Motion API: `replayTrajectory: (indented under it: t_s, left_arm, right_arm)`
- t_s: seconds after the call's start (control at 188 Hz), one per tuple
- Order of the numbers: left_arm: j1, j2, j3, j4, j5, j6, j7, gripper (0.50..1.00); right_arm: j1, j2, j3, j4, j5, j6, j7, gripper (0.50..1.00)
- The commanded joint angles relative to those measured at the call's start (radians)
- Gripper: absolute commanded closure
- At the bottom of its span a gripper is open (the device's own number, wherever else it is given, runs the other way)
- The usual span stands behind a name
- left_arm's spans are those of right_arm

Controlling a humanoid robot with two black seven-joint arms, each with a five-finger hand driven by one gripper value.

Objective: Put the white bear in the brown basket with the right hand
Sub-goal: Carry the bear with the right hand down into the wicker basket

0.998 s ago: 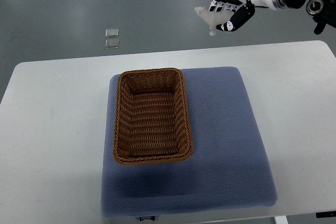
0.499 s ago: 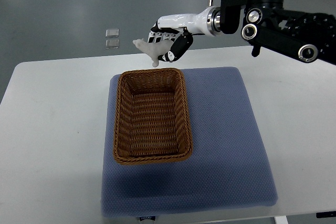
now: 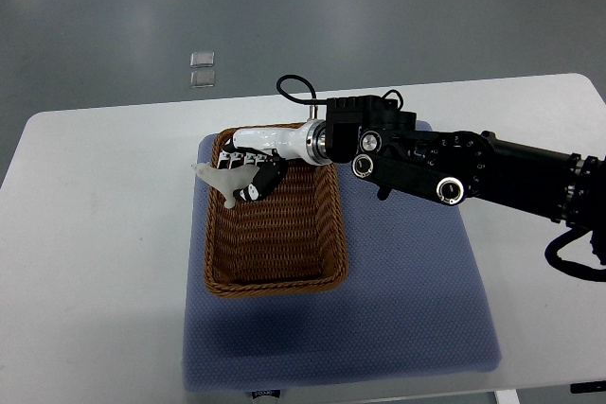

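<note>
White tabletop (image 3: 104, 234) below, the right hand (image 3: 254, 177) has swung over the brown wicker basket (image 3: 275, 262), fingers clasping the small white bear (image 3: 220, 179), ready for release.

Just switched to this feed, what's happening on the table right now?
The right hand is holding the white bear, with its arm reaching in from the right. The bear hangs over the far left part of the brown basket, partly poking past its left rim, and has not been let go. The basket sits on a blue mat on the white table and looks empty otherwise. The left arm is out of view.
</note>
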Motion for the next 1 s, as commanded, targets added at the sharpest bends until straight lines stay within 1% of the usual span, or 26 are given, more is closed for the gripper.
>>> replayTrajectory:
  t_s: [0.0,0.186,0.329,0.446,0.542,0.675,0.685,0.69,0.759,0.775,0.786,0.791,0.797,0.802,0.807,0.813,0.818,0.823,0.829,0.834,0.839,0.844,0.855,0.945,0.961,0.993]
  left_arm:
    - [0.000,0.000,-0.001,0.000,-0.001,0.000,0.000,0.500]
    - [0.000,0.000,-0.001,0.000,-0.001,0.000,0.000,0.500]
    - [0.000,0.000,0.001,0.000,-0.001,0.000,0.000,0.500]
    - [0.000,0.000,0.001,0.000,-0.001,0.000,0.000,0.500]
    - [0.000,0.000,0.001,0.002,-0.001,0.000,0.000,0.500]
    - [0.000,0.000,0.001,0.000,-0.001,0.000,0.000,0.500]
    - [0.000,0.000,0.001,0.000,-0.001,0.000,0.000,0.500]
    - [0.000,0.000,0.001,0.000,-0.001,0.000,0.000,0.500]
    - [0.000,0.000,0.001,0.000,-0.001,0.000,0.000,0.500]
    - [0.000,0.000,0.001,0.000,-0.001,0.000,0.000,0.500]
    - [0.000,0.000,0.001,0.000,-0.001,0.000,0.000,0.500]
    - [0.000,0.000,0.001,0.000,-0.001,0.000,0.000,0.500]
    - [0.000,0.000,0.001,0.000,-0.001,0.000,0.000,0.500]
    - [0.000,0.000,0.001,0.000,-0.001,0.000,0.000,0.500]
    - [0.000,0.000,0.001,0.000,-0.001,0.000,0.000,0.500]
    - [0.000,0.000,0.001,0.000,-0.001,0.000,0.000,0.500]
    - [0.000,0.000,0.001,0.000,-0.001,0.000,0.000,0.500]
    - [0.000,0.000,0.001,0.000,-0.001,0.000,-0.002,0.500]
    - [0.000,0.000,0.001,0.000,-0.001,0.000,-0.002,0.500]
    - [0.000,0.000,0.001,0.000,-0.001,0.000,0.000,0.500]
    - [0.000,0.000,0.001,0.000,-0.001,0.000,0.000,0.500]
    - [0.000,0.000,0.001,0.000,-0.001,0.000,0.000,0.500]
    - [0.000,0.000,0.001,0.000,-0.001,0.000,0.000,0.500]
    - [0.000,0.000,0.001,0.000,-0.001,0.000,0.000,0.500]
    - [0.000,0.000,-0.001,0.002,-0.001,0.000,0.000,0.500]
    - [0.000,0.000,-0.001,0.002,-0.001,0.000,0.000,0.500]
  right_arm:
    - [-0.027,0.011,-0.003,-0.009,-0.026,-0.011,0.010,1.000]
    - [-0.065,0.010,-0.006,-0.011,-0.066,-0.018,0.019,1.000]
    - [-0.065,0.005,-0.040,-0.012,-0.085,-0.049,0.019,1.000]
    - [-0.065,0.002,-0.049,-0.019,-0.104,-0.051,0.021,1.000]
    - [-0.065,0.002,-0.071,-0.031,-0.127,-0.070,0.042,1.000]
    - [-0.065,0.001,-0.075,-0.032,-0.130,-0.078,0.044,1.000]
    - [-0.065,0.001,-0.075,-0.032,-0.130,-0.078,0.044,0.985]
    - [-0.065,0.001,-0.075,-0.032,-0.130,-0.078,0.044,0.969]
    - [-0.065,-0.001,-0.075,-0.032,-0.130,-0.078,0.044,0.912]
    - [-0.065,-0.001,-0.075,-0.032,-0.130,-0.078,0.044,0.885]
    - [-0.065,-0.001,-0.075,-0.032,-0.130,-0.078,0.044,0.885]
    - [-0.065,-0.001,-0.075,-0.032,-0.130,-0.078,0.044,0.867]
    - [-0.065,-0.001,-0.075,-0.032,-0.130,-0.078,0.044,0.867]
    - [-0.065,-0.001,-0.075,-0.032,-0.128,-0.078,0.044,0.842]
    - [-0.065,-0.001,-0.075,-0.032,-0.128,-0.078,0.044,0.842]
    - [-0.065,-0.002,-0.074,-0.032,-0.128,-0.078,0.044,0.818]
    - [-0.065,-0.003,-0.074,-0.032,-0.128,-0.078,0.044,0.818]
    - [-0.065,-0.003,-0.074,-0.032,-0.130,-0.078,0.044,0.797]
    - [-0.065,-0.003,-0.074,-0.032,-0.130,-0.078,0.044,0.797]
    - [-0.065,-0.003,-0.074,-0.032,-0.128,-0.078,0.044,0.777]
    - [-0.065,-0.003,-0.074,-0.032,-0.128,-0.078,0.044,0.777]
    - [-0.065,-0.003,-0.074,-0.032,-0.128,-0.078,0.044,0.759]
    - [-0.065,-0.004,-0.074,-0.032,-0.128,-0.078,0.044,0.746]
    - [-0.065,-0.006,-0.074,-0.032,-0.128,-0.078,0.044,0.695]
    - [-0.065,-0.006,-0.074,-0.032,-0.128,-0.078,0.044,0.677]
    - [-0.063,-0.006,-0.074,-0.032,-0.128,-0.077,0.044,0.671]
